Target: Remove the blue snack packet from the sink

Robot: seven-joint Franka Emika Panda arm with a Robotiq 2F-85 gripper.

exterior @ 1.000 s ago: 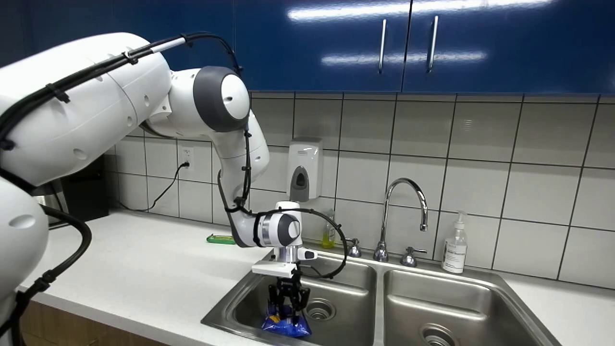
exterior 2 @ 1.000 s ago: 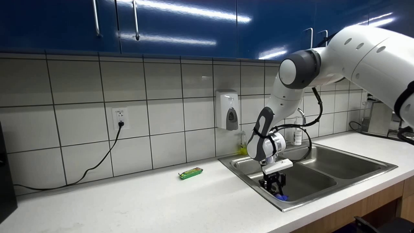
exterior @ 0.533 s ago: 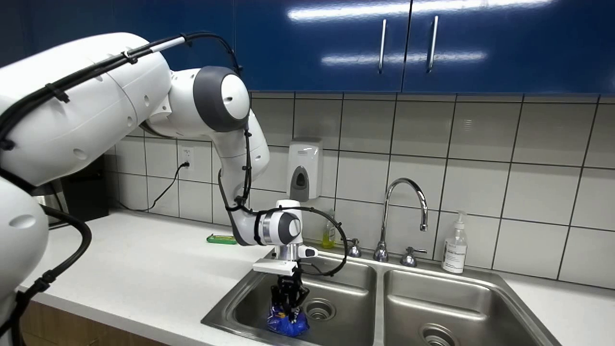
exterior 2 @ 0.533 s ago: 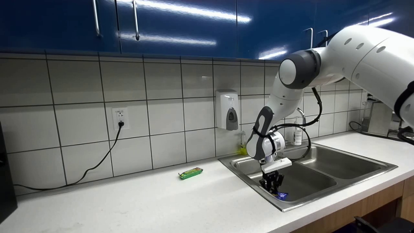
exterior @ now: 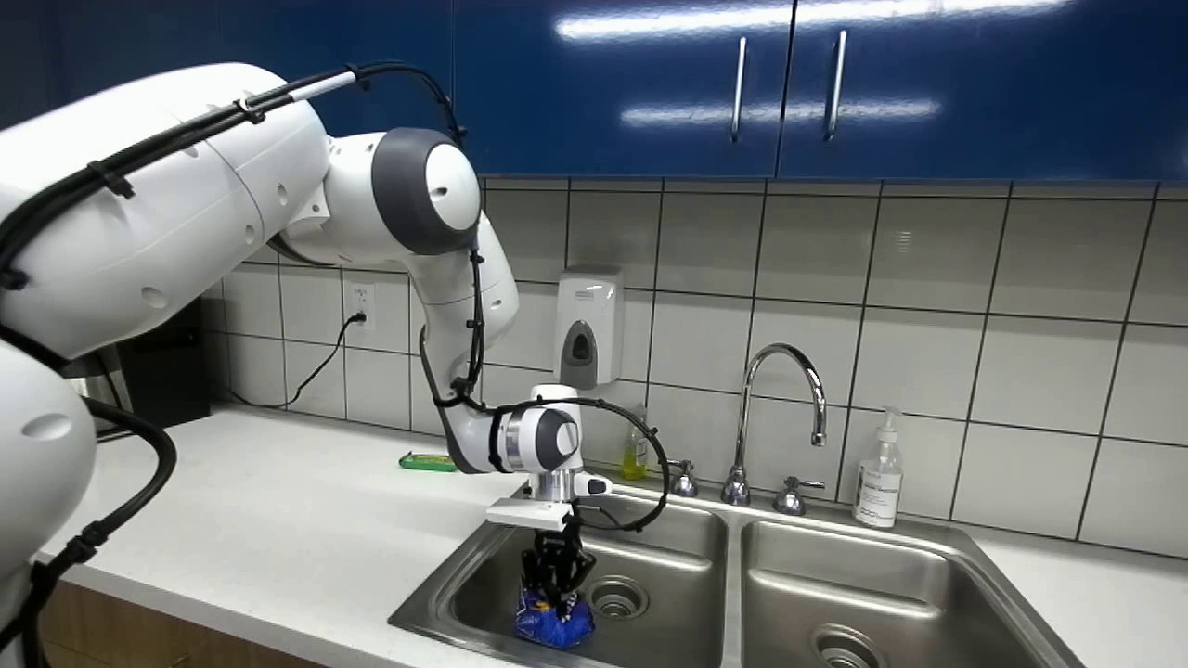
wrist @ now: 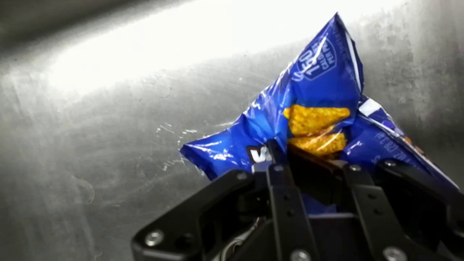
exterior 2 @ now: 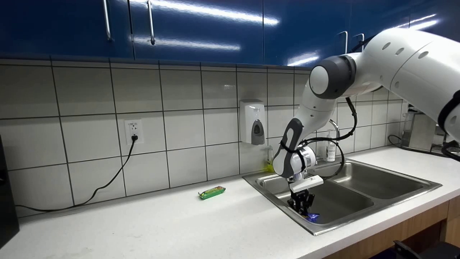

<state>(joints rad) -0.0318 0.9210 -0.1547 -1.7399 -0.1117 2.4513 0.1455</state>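
The blue snack packet [exterior: 552, 631] is in the nearer left bowl of the steel sink [exterior: 733, 603] in an exterior view; part of it [exterior 2: 313, 217] also shows beneath the gripper in an exterior view. In the wrist view the crumpled packet [wrist: 322, 87] is pinched and folded between the black fingers [wrist: 277, 154]. My gripper [wrist: 287, 150] is shut on its middle, with ends of the packet sticking out on both sides. The gripper [exterior: 561, 598] points down into the bowl. The packet appears at or just above the bowl floor. Its underside is hidden.
The sink rim [exterior 2: 381, 211] surrounds both bowls. A chrome faucet [exterior: 780, 353] and a pump bottle [exterior: 880, 478] stand behind. A green packet [exterior 2: 212, 192] lies on the white counter [exterior 2: 161, 230]. A soap dispenser [exterior: 589, 325] hangs on the wall.
The fingers have closed on the packet, which has bunched up between them. The gripper has risen very slightly since one second ago and hardly moved in the last half second.
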